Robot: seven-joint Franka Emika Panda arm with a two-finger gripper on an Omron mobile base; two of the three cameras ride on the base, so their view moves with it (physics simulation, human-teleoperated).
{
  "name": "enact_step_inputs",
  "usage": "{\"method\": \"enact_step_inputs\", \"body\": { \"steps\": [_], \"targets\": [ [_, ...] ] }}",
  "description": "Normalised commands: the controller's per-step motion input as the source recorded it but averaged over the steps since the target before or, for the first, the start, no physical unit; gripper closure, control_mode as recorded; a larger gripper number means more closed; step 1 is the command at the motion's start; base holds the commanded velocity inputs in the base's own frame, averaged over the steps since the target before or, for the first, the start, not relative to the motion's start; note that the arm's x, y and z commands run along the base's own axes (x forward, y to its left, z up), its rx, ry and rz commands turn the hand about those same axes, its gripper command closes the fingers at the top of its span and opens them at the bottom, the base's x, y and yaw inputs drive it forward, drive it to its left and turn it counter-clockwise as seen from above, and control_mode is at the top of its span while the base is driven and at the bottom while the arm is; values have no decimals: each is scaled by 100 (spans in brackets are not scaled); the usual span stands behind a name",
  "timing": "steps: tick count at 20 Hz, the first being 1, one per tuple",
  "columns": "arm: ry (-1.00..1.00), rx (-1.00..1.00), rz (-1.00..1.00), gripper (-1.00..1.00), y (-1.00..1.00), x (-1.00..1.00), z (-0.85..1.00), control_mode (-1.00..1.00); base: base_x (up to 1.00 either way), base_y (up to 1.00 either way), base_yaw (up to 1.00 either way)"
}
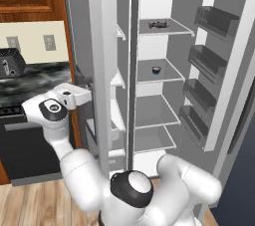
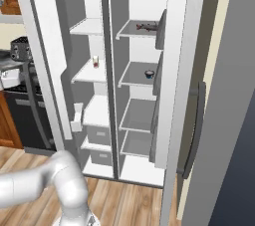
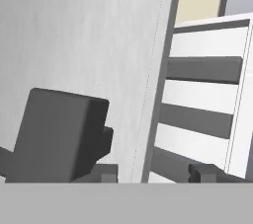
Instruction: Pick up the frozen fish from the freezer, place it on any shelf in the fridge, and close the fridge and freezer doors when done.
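My gripper sits at the freezer door, on its outer side, fingers wide open, pinching nothing. The door's dark handle is just left of the gripper in the hand view. The fish lies well beyond, on the fridge's top shelf, with both doors open.

No words, numbers, labels or signs can be read anywhere in these pictures. Nothing is written on the fridge doors, the shelves or the small things on them, and they are too small and blurry for any letters to be made out.
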Motion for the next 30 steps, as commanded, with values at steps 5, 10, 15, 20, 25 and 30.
{"method": "enact_step_inputs", "body": {
  "steps": [5, 10, 15, 20, 25, 30],
  "targets": [
    [-4, 0, 9, -100, -100, 44, 0, -100, 0, 0, 0],
    [0, 0, 3, -100, -98, 71, 0, -100, 0, 0, 0],
    [0, 0, 0, -100, -84, 84, 0, -100, 0, 0, 0],
    [0, 0, 0, -100, -54, 82, 0, -100, 0, 0, 0],
    [0, 0, 0, -100, -27, 97, 0, -100, 0, 0, 0],
    [0, 0, 0, -100, -15, 94, 0, -100, 0, 0, 0]
  ]
}}
